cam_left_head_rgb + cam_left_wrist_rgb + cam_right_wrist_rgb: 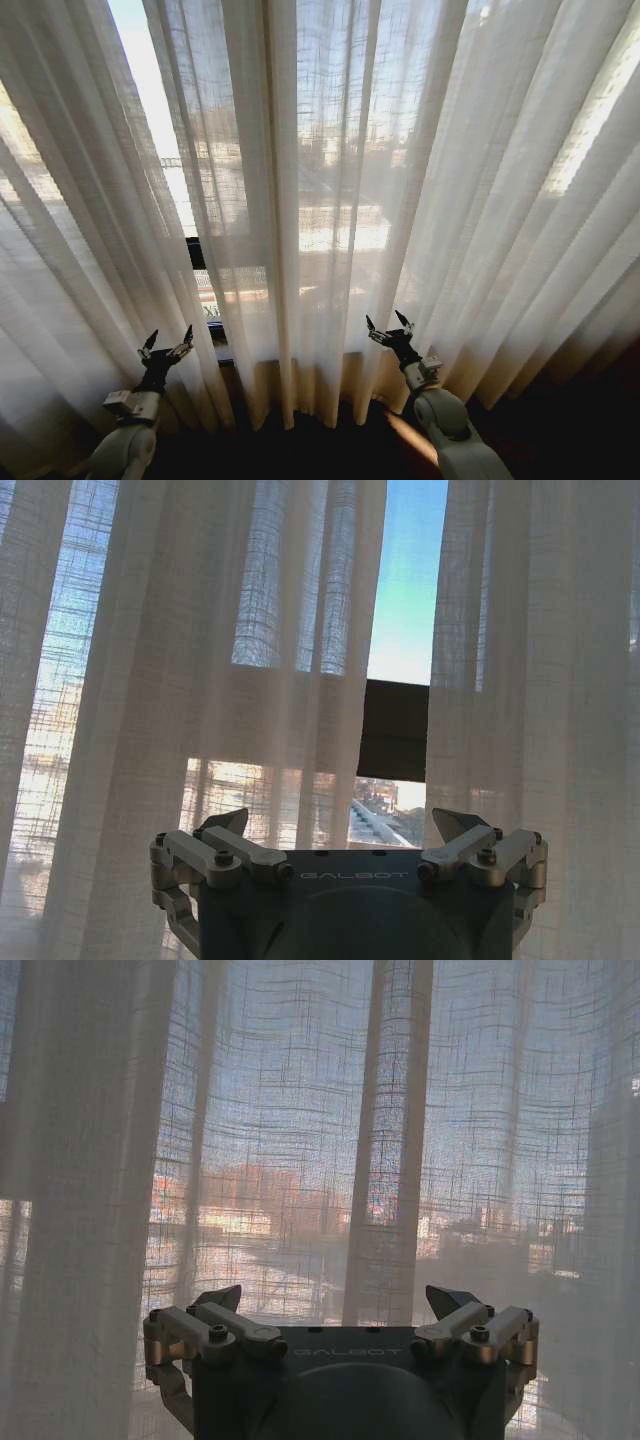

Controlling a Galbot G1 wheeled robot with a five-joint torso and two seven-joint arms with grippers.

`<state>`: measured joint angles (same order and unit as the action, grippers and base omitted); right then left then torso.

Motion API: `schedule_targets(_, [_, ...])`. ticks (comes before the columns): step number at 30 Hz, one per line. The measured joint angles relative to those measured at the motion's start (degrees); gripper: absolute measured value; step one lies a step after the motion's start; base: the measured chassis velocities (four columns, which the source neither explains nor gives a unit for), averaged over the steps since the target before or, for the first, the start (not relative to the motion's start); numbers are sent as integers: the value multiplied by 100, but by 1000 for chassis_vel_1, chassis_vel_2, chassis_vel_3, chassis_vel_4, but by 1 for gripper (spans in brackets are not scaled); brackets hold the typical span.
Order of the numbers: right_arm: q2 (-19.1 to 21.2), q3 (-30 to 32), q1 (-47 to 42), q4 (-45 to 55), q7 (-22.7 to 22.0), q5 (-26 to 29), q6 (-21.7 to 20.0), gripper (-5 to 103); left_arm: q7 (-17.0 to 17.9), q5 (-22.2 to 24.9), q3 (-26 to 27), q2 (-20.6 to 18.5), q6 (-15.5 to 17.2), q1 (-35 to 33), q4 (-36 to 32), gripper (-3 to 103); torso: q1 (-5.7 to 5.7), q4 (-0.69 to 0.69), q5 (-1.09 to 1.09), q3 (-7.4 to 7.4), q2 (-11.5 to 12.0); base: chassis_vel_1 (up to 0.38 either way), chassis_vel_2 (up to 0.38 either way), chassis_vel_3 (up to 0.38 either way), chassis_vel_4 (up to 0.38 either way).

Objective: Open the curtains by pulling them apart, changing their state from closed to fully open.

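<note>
Nearest the head cam, we're holding both arms low, pointing up at the fabric. Our left gripper (167, 340) is sitting at lower left w/ fingers spread wide, gripping nothing; its tips are just in front of the folds beside a narrow gap. Our right gripper (388, 324) is sitting at lower right-centre, also spread wide and empty, tips close to a pleat but we can't tell if they're touching.

The curtains (330, 180) are hanging across nearly the whole view, sheer cream panels w/ many vertical pleats, bottoms bunching near the dark floor. A slim opening (150, 80) is showing upper left, running down toward the left gripper, w/ bright sky thru it and a dark window frame bar (196, 253) lower down.

In the left wrist view, our left gripper (345, 830) is facing that gap: blue sky, a dark bar (393, 730), fabric (180, 680) on both sides. In the right wrist view, our right gripper (340, 1305) is facing unbroken fabric (280, 1140), w/ buildings showing faintly thru the weave.
</note>
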<state>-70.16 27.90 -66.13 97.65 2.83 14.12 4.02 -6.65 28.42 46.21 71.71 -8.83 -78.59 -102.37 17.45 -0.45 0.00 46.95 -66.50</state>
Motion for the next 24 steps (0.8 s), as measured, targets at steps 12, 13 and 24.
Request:
schedule_targets(12, [123,-221,794,-996,-329,-25,-23,100,0,0,0,0,-1,2,0,100,8,0,-1,3,5,0,0,0,0])
schedule_targets(13, [123,-221,794,-996,-329,-25,-23,100,0,0,0,0,-1,2,0,100,8,0,-1,3,5,0,0,0,0])
schedule_targets(24, [-1,-760,1617,-1851,-378,-35,72,100,0,0,0,0,0,2,0,100,7,1,-1,3,4,0,0,0,0])
